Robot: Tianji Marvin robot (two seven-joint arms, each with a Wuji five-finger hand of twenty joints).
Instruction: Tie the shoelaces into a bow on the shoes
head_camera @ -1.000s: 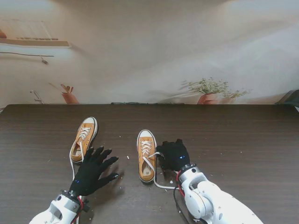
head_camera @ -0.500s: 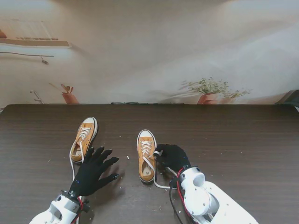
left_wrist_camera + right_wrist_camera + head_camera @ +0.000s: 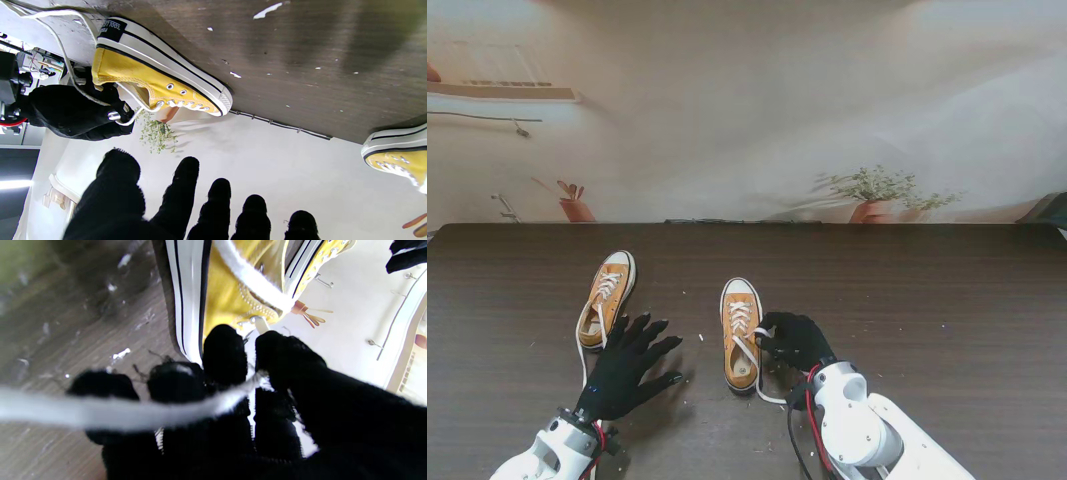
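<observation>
the right hand (image 3: 795, 340) pinches a white lace (image 3: 749, 352) beside the right shoe (image 3: 741, 332), near the surface's (image 3: 947, 300) middle. the left hand (image 3: 623, 366) hovers spread beside the left shoe (image 3: 606, 297). wide bare surface lies to the right.

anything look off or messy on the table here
Small pale flecks are scattered over the dark table, like crumbs or lint. Both yellow shoes have untied laces trailing loose: the left shoe at a slant, and the right shoe, whose lace the right hand pinches.
</observation>
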